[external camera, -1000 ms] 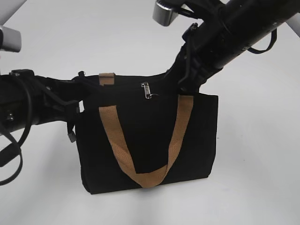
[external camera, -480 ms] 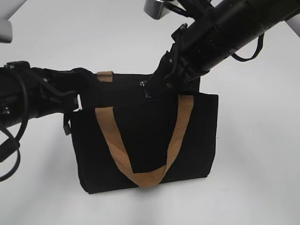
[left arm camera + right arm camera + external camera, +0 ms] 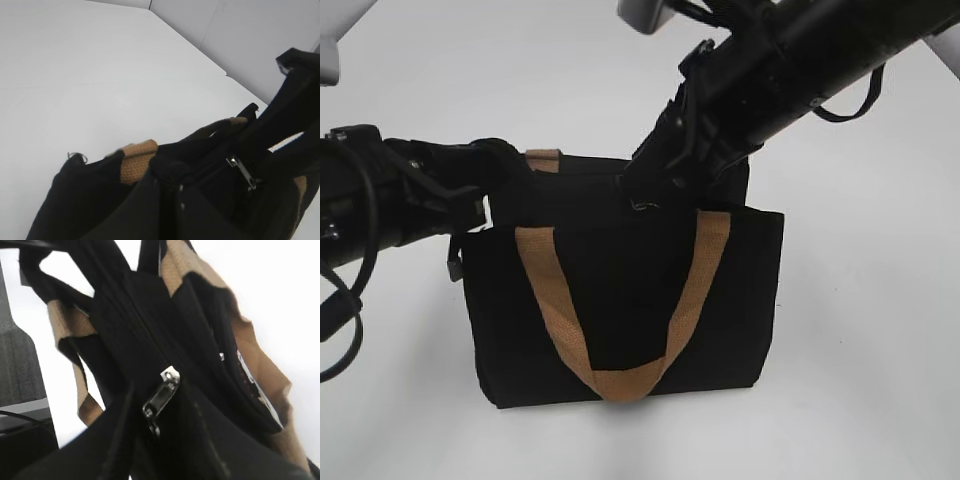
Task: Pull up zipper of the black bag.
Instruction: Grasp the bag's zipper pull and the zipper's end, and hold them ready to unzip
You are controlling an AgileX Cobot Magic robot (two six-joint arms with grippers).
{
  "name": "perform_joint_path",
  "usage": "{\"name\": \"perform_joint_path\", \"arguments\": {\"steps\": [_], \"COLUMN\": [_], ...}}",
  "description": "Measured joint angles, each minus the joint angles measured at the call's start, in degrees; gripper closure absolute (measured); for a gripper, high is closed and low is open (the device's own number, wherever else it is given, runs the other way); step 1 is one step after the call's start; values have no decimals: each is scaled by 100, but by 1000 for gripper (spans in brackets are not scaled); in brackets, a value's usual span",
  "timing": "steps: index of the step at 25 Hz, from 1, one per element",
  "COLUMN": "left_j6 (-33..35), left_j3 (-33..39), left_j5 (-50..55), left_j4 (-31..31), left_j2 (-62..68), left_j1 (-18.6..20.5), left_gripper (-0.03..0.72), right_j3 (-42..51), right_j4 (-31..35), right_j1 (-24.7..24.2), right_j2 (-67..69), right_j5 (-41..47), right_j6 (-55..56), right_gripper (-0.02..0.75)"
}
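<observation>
The black bag (image 3: pixel 620 300) stands upright on the white table, its front tan handle (image 3: pixel 620 382) hanging down. My left gripper (image 3: pixel 500 172) is shut on the bag's top edge at its left end, beside the back tan strap (image 3: pixel 136 159); its fingers fill the bottom of the left wrist view (image 3: pixel 175 200). The silvery zipper pull (image 3: pixel 642 203) sits mid-way along the top zipper line. My right gripper (image 3: pixel 646 190) reaches down from the upper right and is part open around the pull's lower end. The pull (image 3: pixel 161 394) lies between the dark fingers (image 3: pixel 150 436). The pull also shows in the left wrist view (image 3: pixel 242 171).
The white table (image 3: pixel 860 330) surrounds the bag on all sides. My left arm's cables (image 3: pixel 345 300) hang at the left edge. Grey wall panels (image 3: pixel 250 35) stand beyond the table's far edge.
The right gripper has come left onto the zipper pull. The left arm has raised the bag's left end a little, and the bag has shifted slightly left.
</observation>
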Motion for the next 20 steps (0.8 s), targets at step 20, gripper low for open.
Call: {"name": "perform_joint_path", "arguments": {"steps": [20], "left_j6": [-421], "left_j3": [0], "left_j5": [-247], "left_j4": [292], "left_j2": [-2], "left_j1": [0], "left_gripper": [689], "right_j3": [0], "right_j4": [-71], "right_j1": [18], "right_j2": [208], "right_j5": [-228], "right_j6": [199], "right_gripper": [489]}}
